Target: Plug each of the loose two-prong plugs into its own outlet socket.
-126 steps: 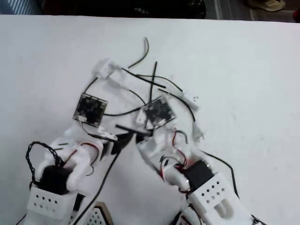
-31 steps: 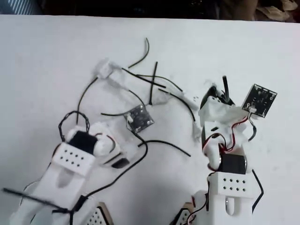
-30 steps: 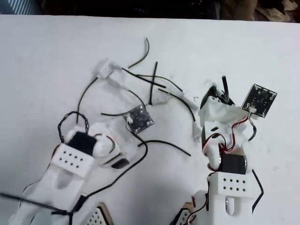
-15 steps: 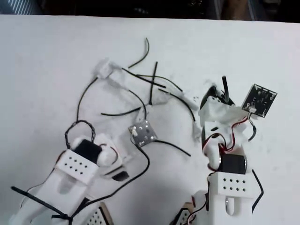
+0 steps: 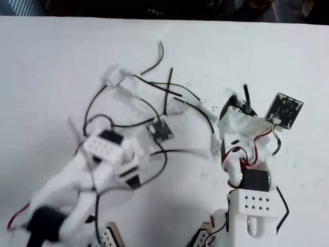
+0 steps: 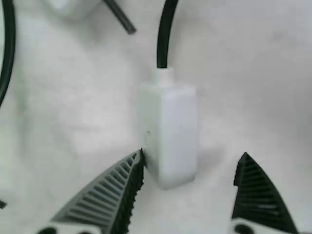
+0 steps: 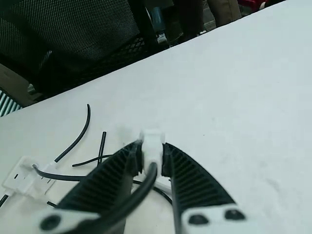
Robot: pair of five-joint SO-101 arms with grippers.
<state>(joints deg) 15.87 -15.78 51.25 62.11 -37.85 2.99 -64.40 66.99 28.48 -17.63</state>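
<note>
In the left wrist view a white two-prong plug body (image 6: 169, 131) lies on the table with a black cord leaving its far end. My left gripper (image 6: 190, 163) stands open with one finger on each side of the plug's near end, and the grey finger (image 6: 119, 192) touches its edge. My right gripper (image 7: 152, 152) is shut on another white plug (image 7: 152, 141), held above the table, its black cord hanging between the fingers. From above, the right gripper (image 5: 234, 107) sits at the right and the left arm (image 5: 105, 149) at the lower left.
A white outlet block (image 5: 115, 75) with black cords lies at the back left, also seen as the white block (image 7: 22, 176). Loose black cords (image 5: 164, 90) cross the middle of the white table (image 5: 51, 56). A small white connector (image 5: 208, 107) lies near the right gripper.
The left arm has swung its wrist up and toward the table's middle over the last second. The right arm has kept still, holding its plug.
</note>
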